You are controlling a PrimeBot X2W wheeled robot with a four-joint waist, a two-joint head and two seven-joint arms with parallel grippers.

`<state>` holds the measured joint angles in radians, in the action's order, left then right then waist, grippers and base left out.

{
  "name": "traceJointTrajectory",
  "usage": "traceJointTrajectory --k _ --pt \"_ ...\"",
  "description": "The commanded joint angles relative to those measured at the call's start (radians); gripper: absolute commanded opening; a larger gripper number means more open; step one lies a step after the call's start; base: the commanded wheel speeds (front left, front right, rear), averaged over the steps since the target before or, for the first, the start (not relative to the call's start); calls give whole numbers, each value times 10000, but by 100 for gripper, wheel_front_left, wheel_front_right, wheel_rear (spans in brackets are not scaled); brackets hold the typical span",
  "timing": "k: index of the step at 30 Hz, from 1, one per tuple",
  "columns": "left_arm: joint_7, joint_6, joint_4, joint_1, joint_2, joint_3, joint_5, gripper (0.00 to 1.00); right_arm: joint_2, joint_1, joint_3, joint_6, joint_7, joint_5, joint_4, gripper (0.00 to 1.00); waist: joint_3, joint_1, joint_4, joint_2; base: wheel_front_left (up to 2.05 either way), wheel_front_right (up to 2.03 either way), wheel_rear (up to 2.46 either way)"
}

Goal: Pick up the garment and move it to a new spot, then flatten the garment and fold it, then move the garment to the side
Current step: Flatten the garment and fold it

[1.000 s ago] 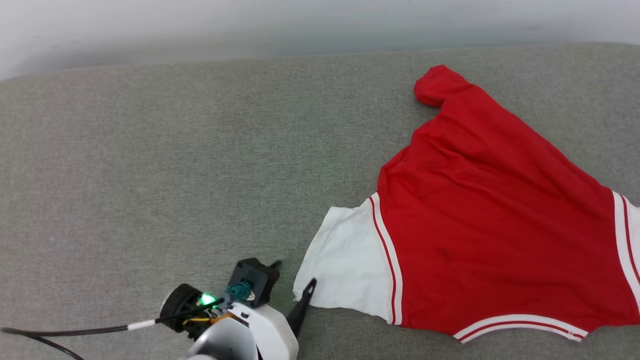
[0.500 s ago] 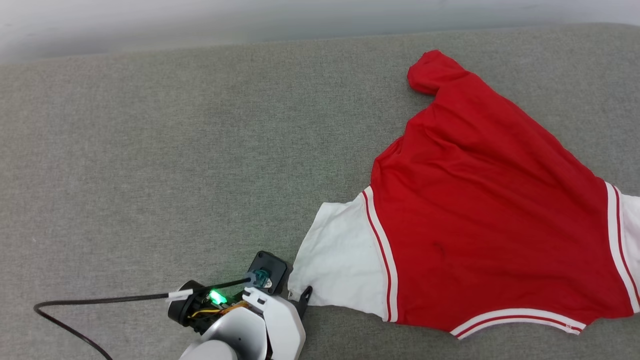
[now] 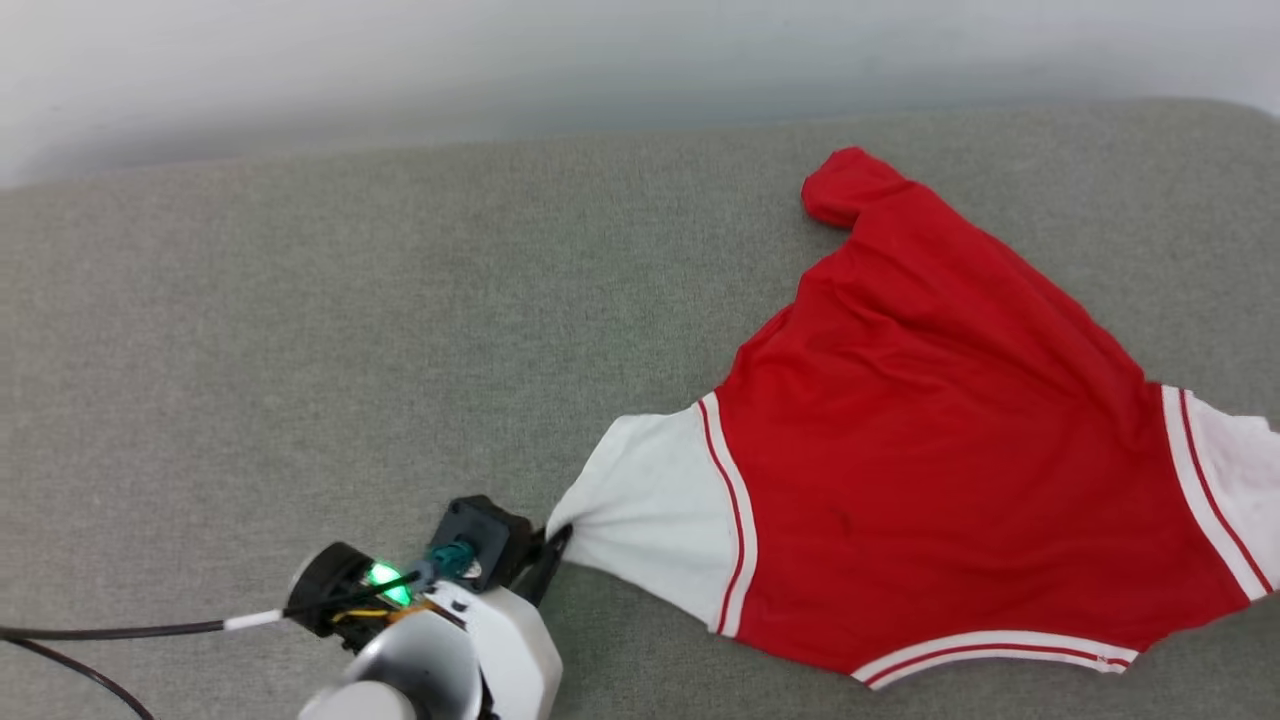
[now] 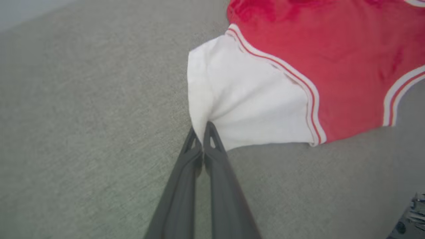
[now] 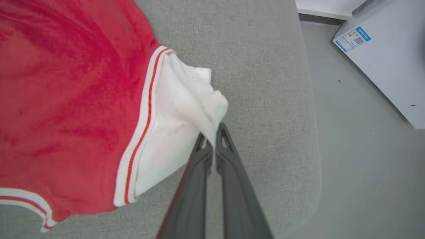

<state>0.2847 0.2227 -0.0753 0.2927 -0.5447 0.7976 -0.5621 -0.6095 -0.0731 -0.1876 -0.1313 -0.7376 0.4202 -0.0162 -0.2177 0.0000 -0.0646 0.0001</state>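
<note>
Nearest to me, by the near edge of the grey upholstered surface (image 3: 300, 350), my left gripper (image 3: 553, 543) has its two dark fingers pressed together on the outer corner of the left-hand sleeve (image 3: 650, 490). The left wrist view confirms it: the left gripper (image 4: 202, 133) is closed with white cloth pinched between the tips, and the left-hand sleeve (image 4: 245, 96) is drawn to a point there. A green light (image 3: 382, 575) glows on that wrist, and a black cable (image 3: 120, 630) trails off toward the left edge.

On the right wrist view, my right gripper (image 5: 212, 133) is closed as well, with the bunched edge of the right-hand sleeve (image 5: 176, 109) caught between its fingers, close to the surface's right edge and its rounded near-right corner. Beyond that edge lie the grey floor (image 5: 358, 149) and a white box (image 5: 382, 49) with a blue label.

The garment (image 3: 930, 430) lies on the right half of the surface, plain red side up, spread between the two grips. A curved red-and-white striped band (image 3: 990, 655) runs along its near side, and the right-hand sleeve (image 3: 1225, 470) reaches the picture's right border. The red body narrows going away from me to a rolled-up tip (image 3: 850, 185) near the far edge, with a pale wall (image 3: 600, 60) behind.
</note>
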Motion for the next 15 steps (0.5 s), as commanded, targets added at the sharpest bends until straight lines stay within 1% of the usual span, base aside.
traceJointTrajectory --k 1,6,7,8,12,15 --pt "-246 75 -388 -147 -298 -247 -3 0 -218 -100 86 10 118 129 269 0 439 0 12 -1 0 0 0" --pt "-772 307 -1581 -357 -1280 -1039 -30 0 -588 -400 291 10 94 658 1164 0 1062 0 -79 -1 0 0 0" --pt "-772 307 -1581 -357 -1280 -1039 -30 0 -588 -400 291 10 94 658 1164 0 1062 0 -79 -1 0 0 0" --pt "-848 370 -1844 -397 -1484 -1249 -62 0 -643 -489 254 10 39 721 1343 0 1172 0 -99 -1 0 0 0" --pt "-954 769 -2871 -442 -2440 -2166 -73 0 -712 -961 165 10 -140 1340 2004 0 1571 0 -185 -1 0 0 0" --pt "-1002 1017 -3602 -343 -3010 -2886 -208 0 -956 -1389 67 10 -193 1694 2464 0 1779 0 -217 -1 0 0 0"
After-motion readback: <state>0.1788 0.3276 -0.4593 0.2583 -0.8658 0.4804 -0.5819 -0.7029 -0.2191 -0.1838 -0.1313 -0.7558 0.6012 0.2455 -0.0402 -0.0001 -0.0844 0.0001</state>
